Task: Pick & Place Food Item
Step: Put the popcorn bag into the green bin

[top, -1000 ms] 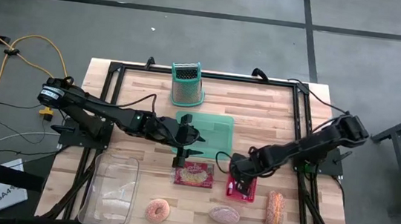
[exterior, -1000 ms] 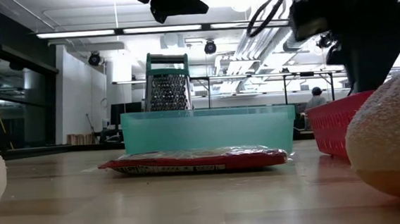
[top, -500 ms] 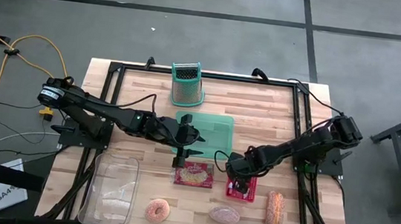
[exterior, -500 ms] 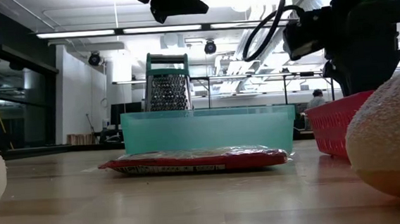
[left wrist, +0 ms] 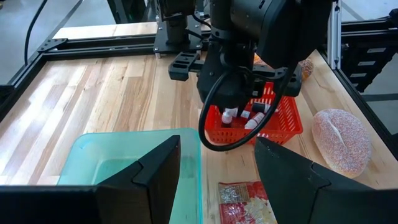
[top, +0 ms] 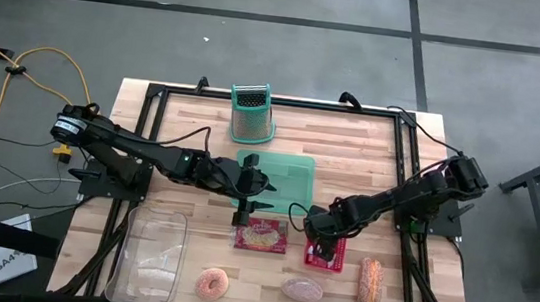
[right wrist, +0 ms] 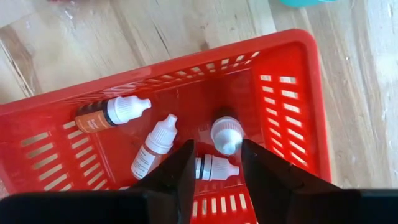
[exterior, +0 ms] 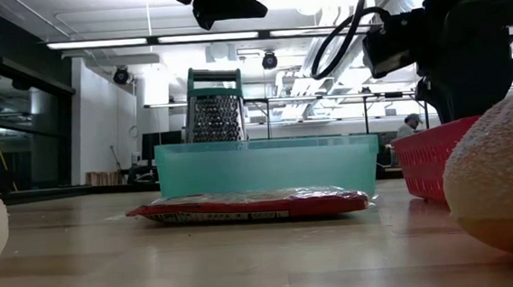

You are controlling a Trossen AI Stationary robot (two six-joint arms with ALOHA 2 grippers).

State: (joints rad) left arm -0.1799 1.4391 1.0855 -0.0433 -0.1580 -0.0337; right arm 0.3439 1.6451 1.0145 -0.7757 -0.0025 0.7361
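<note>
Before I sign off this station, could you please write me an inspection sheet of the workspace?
Surface: wooden table, dark frame around it.
Job's things: red packet, donut, two rolls; teal tray, clear container.
Clutter: grater; red basket holding small dropper bottles.
End effectors: left end effector open, over tray; right end effector open, empty, over basket.
Cables: yellow cable on floor.
Surroundings: person far behind.
</note>
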